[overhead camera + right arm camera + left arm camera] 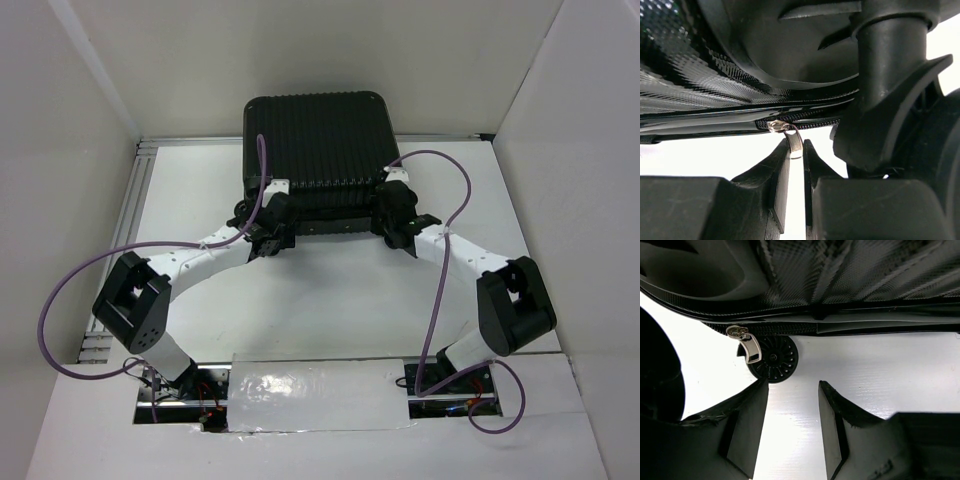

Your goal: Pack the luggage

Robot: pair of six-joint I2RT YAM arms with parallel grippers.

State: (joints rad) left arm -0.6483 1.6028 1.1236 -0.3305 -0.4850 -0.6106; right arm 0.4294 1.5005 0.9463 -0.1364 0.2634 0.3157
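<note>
The luggage, a black ribbed hard-shell suitcase, lies closed and flat at the back of the table. My left gripper hovers at its near left corner. In the left wrist view the left gripper is open with only bare table between its fingers, just short of a small black wheel and a silver zipper pull. My right gripper is at the near right corner. There the right gripper is shut on a second silver zipper pull hanging from the zipper line.
A black caster housing of the luggage stands close to the right of my right fingers. White walls enclose the table on the left, right and back. Purple cables loop from both arms.
</note>
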